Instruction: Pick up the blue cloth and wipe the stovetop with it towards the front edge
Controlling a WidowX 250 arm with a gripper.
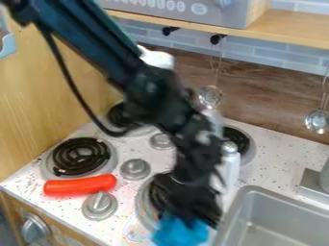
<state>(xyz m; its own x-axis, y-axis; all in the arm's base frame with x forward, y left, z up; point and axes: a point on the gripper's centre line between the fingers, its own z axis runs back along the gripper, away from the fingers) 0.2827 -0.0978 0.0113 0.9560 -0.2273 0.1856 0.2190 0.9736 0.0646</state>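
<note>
The black gripper (pixel 193 209) hangs low at the bottom centre, over the front right burner and left of the sink. It is shut on a soft-looking blue object (pixel 180 231) at the frame's lower edge. The arm hides part of that burner. A red sausage-shaped object (pixel 80 185) lies on the stove's left side, between the front left burner (pixel 80 156) and a silver knob (pixel 99 205). Just right of the arm stands a pale bottle (pixel 231 166), partly hidden.
The grey sink (pixel 254 192) is at the lower right, with a metal tap base (pixel 315 184) behind it. More knobs and burners surround the arm. Metal utensils (pixel 210 96) hang below a wooden shelf (pixel 289 31) along the back wall. A wooden panel (pixel 51 96) rises at left.
</note>
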